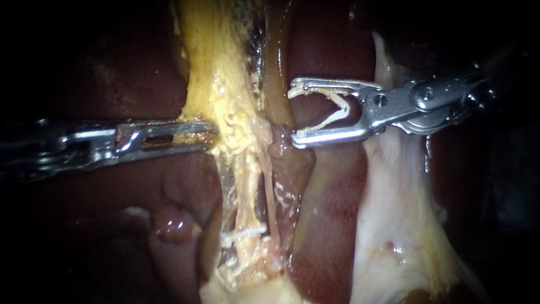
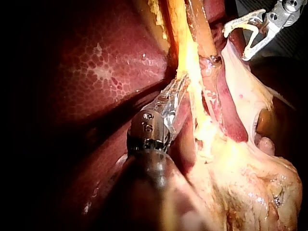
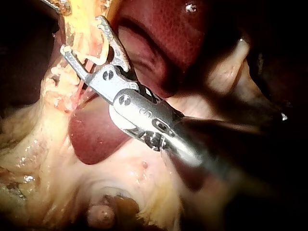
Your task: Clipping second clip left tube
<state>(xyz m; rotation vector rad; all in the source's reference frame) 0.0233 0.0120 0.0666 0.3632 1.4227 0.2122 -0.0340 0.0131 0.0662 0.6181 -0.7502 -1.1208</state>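
A yellowish fatty strand runs down the middle, with a brown tube close on its right. Lower down, a white clip sits across the pale, thin tube. My left instrument comes in from the left, jaws shut on the yellow strand's edge. My right instrument stands just right of the brown tube. Its jaws are wide apart and hold an open white clip between them, tips at the tube's side. Whether the tube lies inside that clip I cannot tell.
Dark red liver lies behind and on both sides of the strands. A pale whitish sheet of tissue hangs under my right instrument's shaft. A small rounded pink lump sits at the lower left.
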